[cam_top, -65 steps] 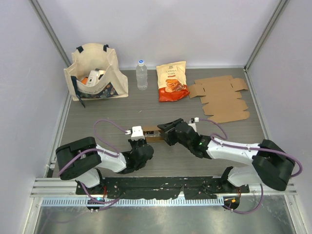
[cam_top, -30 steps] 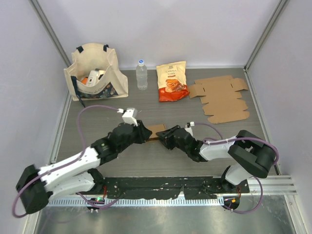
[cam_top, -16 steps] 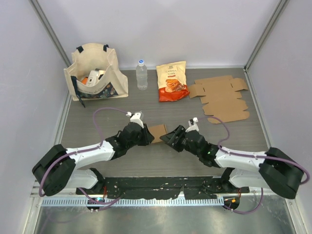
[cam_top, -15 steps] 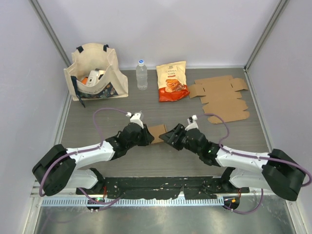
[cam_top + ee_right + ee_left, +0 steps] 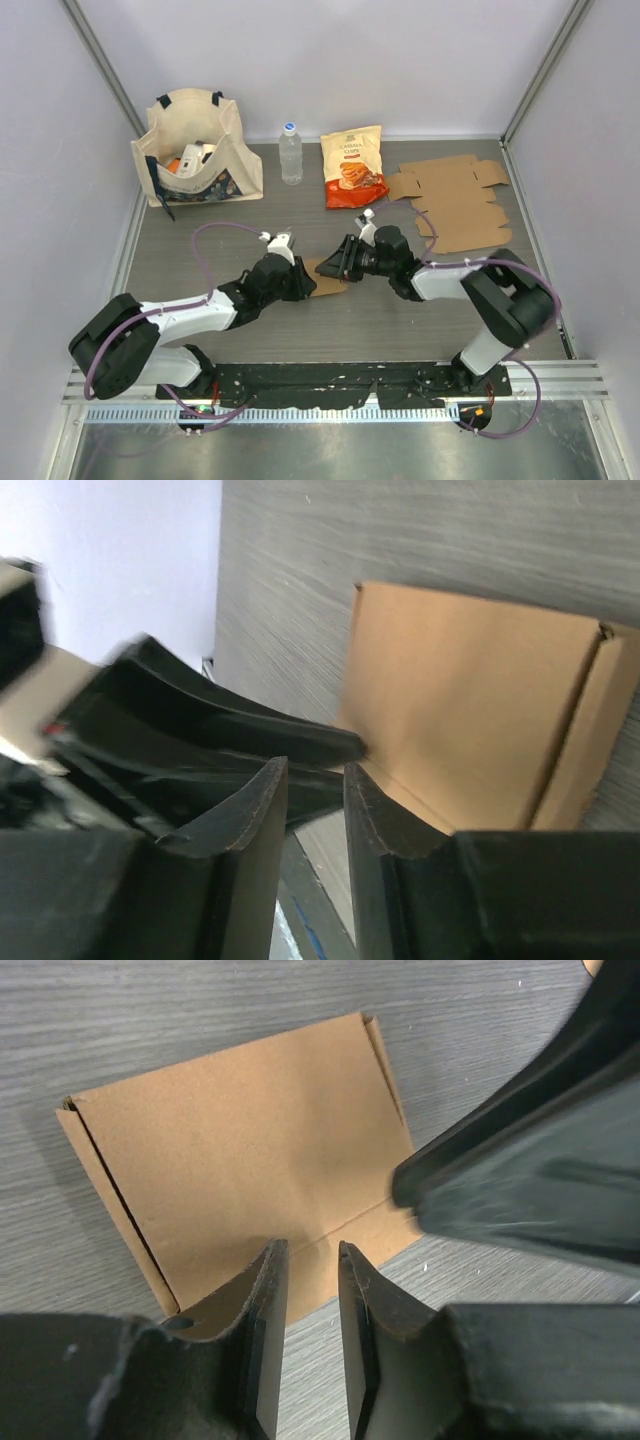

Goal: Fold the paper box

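Against half a second ago, the right arm has folded in: its forearm now runs in from the right of the overhead frame instead of up from the lower right, and the right gripper (image 5: 346, 262) meets the paper box (image 5: 326, 284) from the upper right. The left gripper (image 5: 303, 281) has barely moved and sits at the box's left edge. The box lies just below the centre of the overhead frame, flat on the table (image 5: 200, 225), between the two grippers.

In the left wrist view the left jaws stand only a narrow slit apart, with the box's near edge in line with the slit and a small flap curling up beside one finger. Whether they pinch the cardboard or merely hover over it I cannot tell. The right wrist view shows the same: a thin gap, the box's top panel beyond it and the other gripper's dark finger crossing low; no grip can be made out.

My reading is that the right arm has re-posed to work the opposite side, so a flap is being pressed or tucked; the box looks mostly formed.

The surface is grey wood-grain board, walled in pale panels. Along the top of the frame stand a tote bag (image 5: 195, 145), a water bottle (image 5: 291, 152), a snack bag (image 5: 353, 168) and an unfolded cardboard blank (image 5: 455, 200), all well apart from the work
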You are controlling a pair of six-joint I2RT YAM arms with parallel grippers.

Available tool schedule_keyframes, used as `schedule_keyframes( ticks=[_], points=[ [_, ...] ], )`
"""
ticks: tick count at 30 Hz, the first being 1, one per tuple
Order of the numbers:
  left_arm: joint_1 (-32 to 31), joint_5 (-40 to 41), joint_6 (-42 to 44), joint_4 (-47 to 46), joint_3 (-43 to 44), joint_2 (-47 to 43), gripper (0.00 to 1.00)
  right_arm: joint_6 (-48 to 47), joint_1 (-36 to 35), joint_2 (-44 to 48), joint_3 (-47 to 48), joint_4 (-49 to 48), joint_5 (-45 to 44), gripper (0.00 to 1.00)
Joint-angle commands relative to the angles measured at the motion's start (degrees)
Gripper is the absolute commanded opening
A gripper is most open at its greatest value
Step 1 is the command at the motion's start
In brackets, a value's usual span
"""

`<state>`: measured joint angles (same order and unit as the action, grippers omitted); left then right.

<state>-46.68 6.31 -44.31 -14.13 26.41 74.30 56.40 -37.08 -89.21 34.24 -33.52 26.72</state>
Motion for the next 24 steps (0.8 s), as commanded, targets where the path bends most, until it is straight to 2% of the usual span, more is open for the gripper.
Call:
schedule_keyframes(
  ticks=[1,2,4,6,10,12,13,16,17,19,21,24],
  points=[
    [0.97,-1.38,3.53,4.98,5.73,-3.54,0.33,2.03,1.39,-8.15,-3.73,-24.8,11.33,0.31],
    [1.06,-2.08,3.71,6.73,6.54,-4.33,0.34,2.92,1.48,-11.31,-4.09,-26.93,11.51,0.25],
    [1.41,-3.75,3.71,7.88,7.95,-6.44,0.4,3.19,1.57,-13.96,-4.79,-30.89,11.69,0.22],
    [1.67,-4.72,2.84,8.59,7.69,-7.5,0.41,5.12,1.66,-16.34,-6.11,-35.55,11.51,0.21],
    [2.9,-4.81,0.82,7.54,4.27,-6.37,0.4,5.47,1.84,-16.88,-6.99,-34.86,11.07,0.18],
    [3.95,-5.69,-0.24,4.04,1.2,-4.79,0.39,5.82,2.01,-14.52,-7.95,-34.78,10.9,0.18],
    [4.22,-5.95,-0.59,2.81,0.31,-4.0,0.38,5.65,2.1,-13.37,-8.13,-34.16,10.81,0.17],
    [5.36,-6.04,-0.34,-0.45,-1.54,-0.04,0.38,0.31,2.36,-8.01,-7.17,-24.35,9.41,0.18],
    [5.8,-6.04,-0.25,-1.07,-1.63,1.79,0.37,-1.8,2.36,-6.52,-5.95,-17.44,8.97,0.18],
    [5.89,-8.15,-0.16,-2.21,-1.72,2.77,0.36,-5.75,2.45,-4.14,-5.06,-13.08,8.0,0.18],
    [5.89,-8.76,-0.33,-2.31,-1.46,2.69,0.35,-7.0,2.45,-4.04,-4.8,-11.22,8.0,0.18],
    [5.89,-8.33,-0.07,-0.82,-0.49,-0.46,0.36,-7.53,2.36,-6.67,-6.37,-13.49,7.56,0.17]
  ],
)
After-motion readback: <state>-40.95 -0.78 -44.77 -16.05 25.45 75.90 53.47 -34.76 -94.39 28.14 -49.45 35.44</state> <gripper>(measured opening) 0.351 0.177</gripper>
